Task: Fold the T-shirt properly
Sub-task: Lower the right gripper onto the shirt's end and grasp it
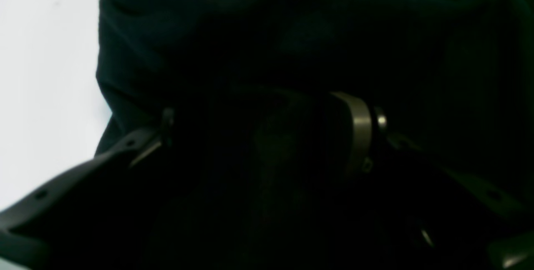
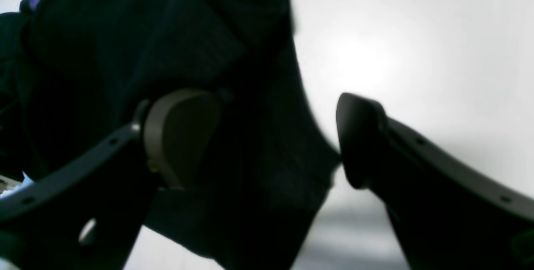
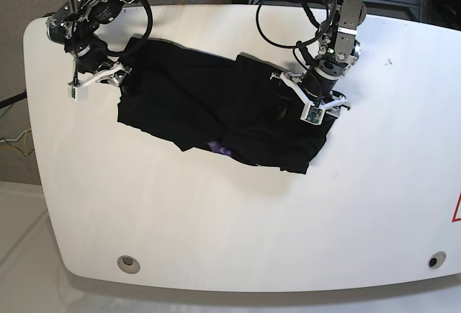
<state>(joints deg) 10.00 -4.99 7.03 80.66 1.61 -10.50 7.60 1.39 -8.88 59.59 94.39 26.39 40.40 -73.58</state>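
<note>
The black T-shirt [image 3: 194, 104] lies crumpled across the far half of the white table [image 3: 216, 219], a bit of purple print [image 3: 220, 147] showing at its near edge. My left gripper [image 3: 311, 101] hovers over the shirt's right end. In the left wrist view its jaws [image 1: 263, 136] stand partly open with dark cloth [image 1: 292, 32] filling the gap. My right gripper [image 3: 97, 83] is at the shirt's left edge. In the right wrist view it [image 2: 267, 140] is open: the cloth [image 2: 125, 44] lies below the left finger [image 2: 179, 132], and the other finger [image 2: 358, 136] is free.
Cables and arm bases crowd the table's far edge [image 3: 288, 11]. Two round holes [image 3: 128, 262] [image 3: 432, 260] sit near the front edge. A red mark [image 3: 456, 209] shows at the right edge.
</note>
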